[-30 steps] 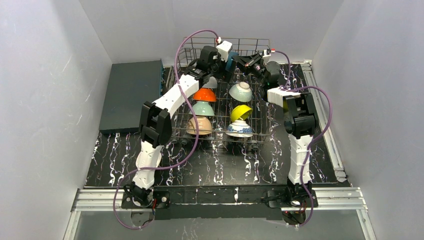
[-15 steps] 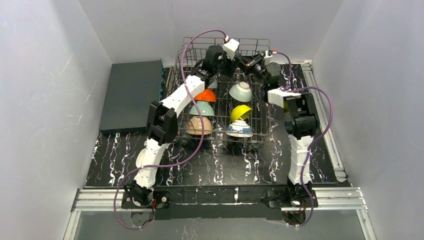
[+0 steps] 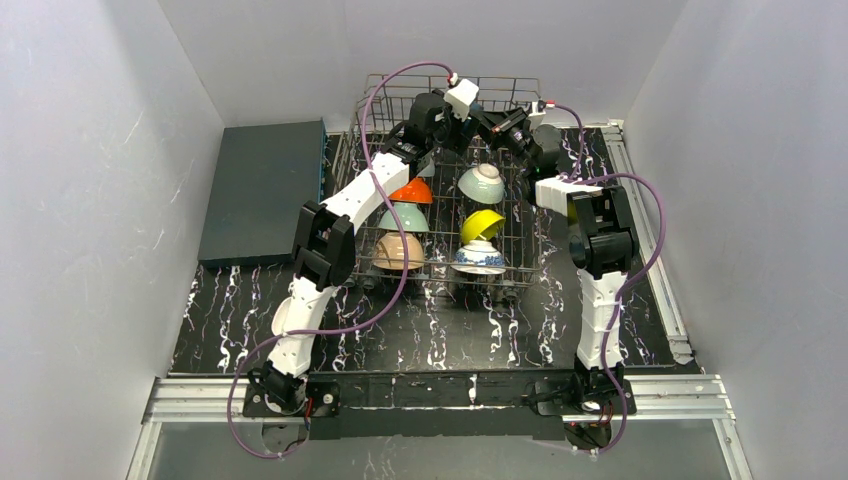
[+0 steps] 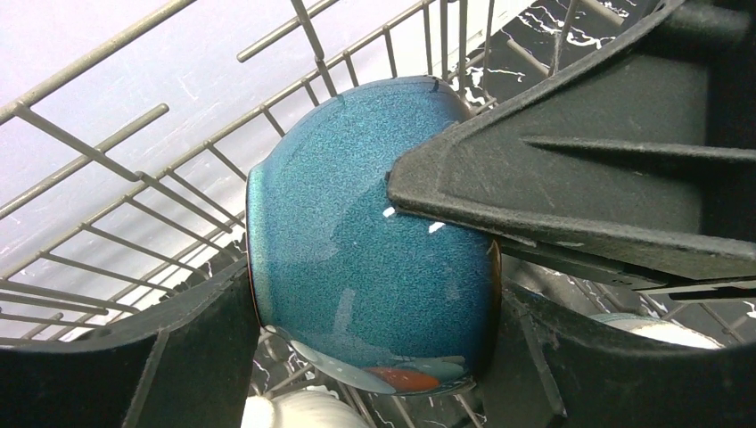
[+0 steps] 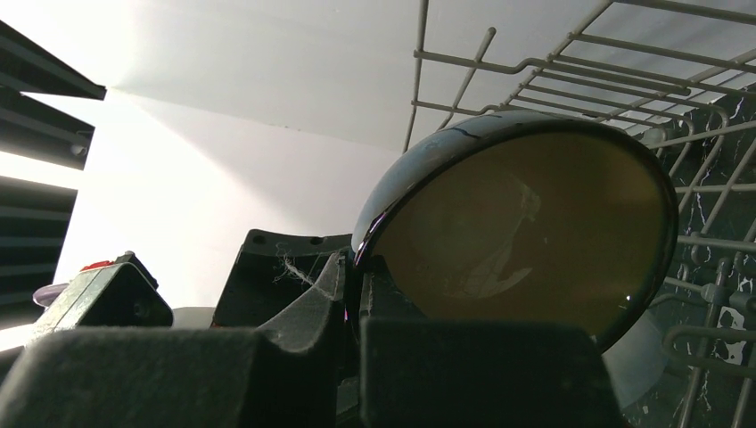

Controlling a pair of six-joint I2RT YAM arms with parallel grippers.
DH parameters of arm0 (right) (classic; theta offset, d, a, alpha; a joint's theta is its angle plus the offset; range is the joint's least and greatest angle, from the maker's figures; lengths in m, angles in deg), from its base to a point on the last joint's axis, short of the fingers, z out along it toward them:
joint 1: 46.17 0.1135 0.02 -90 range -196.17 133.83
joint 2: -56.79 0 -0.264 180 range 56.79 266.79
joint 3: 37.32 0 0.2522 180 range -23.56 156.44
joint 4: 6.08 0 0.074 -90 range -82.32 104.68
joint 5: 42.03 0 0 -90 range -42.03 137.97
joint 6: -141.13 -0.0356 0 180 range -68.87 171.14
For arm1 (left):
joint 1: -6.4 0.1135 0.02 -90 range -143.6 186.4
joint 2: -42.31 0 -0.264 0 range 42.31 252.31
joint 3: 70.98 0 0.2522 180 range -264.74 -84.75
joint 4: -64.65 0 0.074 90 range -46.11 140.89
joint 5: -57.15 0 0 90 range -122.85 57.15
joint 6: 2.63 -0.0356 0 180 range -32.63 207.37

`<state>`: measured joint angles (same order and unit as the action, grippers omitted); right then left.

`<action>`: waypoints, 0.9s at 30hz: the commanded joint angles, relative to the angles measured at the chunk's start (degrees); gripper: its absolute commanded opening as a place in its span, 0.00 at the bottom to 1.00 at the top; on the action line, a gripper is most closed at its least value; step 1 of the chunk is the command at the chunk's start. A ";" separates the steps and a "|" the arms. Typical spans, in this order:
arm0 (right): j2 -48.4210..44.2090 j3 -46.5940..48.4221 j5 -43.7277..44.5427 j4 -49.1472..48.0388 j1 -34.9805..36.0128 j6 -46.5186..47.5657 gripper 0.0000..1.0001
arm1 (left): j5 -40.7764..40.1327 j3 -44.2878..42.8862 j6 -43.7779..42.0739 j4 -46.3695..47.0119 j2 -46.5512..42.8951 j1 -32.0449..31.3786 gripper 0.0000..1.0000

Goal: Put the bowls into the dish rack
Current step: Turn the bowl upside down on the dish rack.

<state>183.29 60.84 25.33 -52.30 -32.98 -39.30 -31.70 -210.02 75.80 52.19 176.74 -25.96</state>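
The dish rack (image 3: 505, 88) stands at the back of the marbled table. Orange (image 3: 410, 189), mint green (image 3: 406, 216), peach-tan (image 3: 398, 250), pale (image 3: 482, 183), yellow (image 3: 481, 224) and blue-and-white (image 3: 479, 259) bowls sit in its tines. Both grippers meet over the rack's back row. My left gripper (image 4: 374, 294) is shut on the dark blue bowl (image 4: 357, 223), one finger on each side. My right gripper (image 5: 352, 276) is shut on the rim of the same bowl (image 5: 526, 223), and one of its fingers (image 4: 571, 178) lies across the bowl's outside.
A flat dark grey slab (image 3: 262, 190) lies left of the rack. White walls close in on three sides. A metal rail (image 3: 650, 240) runs along the table's right edge. A white bowl (image 4: 294, 412) sits just below the held one.
My left arm has shifted a little at the rack's back row, and its jaws have closed in on the dark blue bowl. The right arm has stayed put, gripping the rim.
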 commanded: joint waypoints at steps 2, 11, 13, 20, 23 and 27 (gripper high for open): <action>2.89 0.84 -2.24 -7.45 -0.40 0.57 0.09 | -2.40 0.02 -2.98 2.57 -1.69 2.18 0.00; 4.22 2.78 -2.52 -3.19 -0.87 2.62 0.38 | -1.38 1.17 -8.87 3.61 -1.45 2.34 0.00; 3.51 3.26 -2.09 0.45 -0.97 5.26 0.44 | -1.37 0.86 -9.68 3.91 -0.76 2.39 0.00; -0.50 2.77 0.76 15.42 -1.55 14.54 0.58 | -2.08 2.08 -14.45 10.09 1.69 2.38 0.00; -2.92 0.87 2.00 17.99 -2.33 17.14 0.60 | -1.50 2.64 -16.91 12.31 2.46 2.39 0.00; -6.07 0.23 3.26 21.59 -2.88 22.28 0.61 | -1.15 3.33 -17.58 13.48 2.85 2.38 0.00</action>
<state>182.46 61.47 26.12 -34.88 -34.56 -24.17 -34.32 -207.59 59.86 61.89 180.48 -23.38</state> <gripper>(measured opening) 0.602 0.072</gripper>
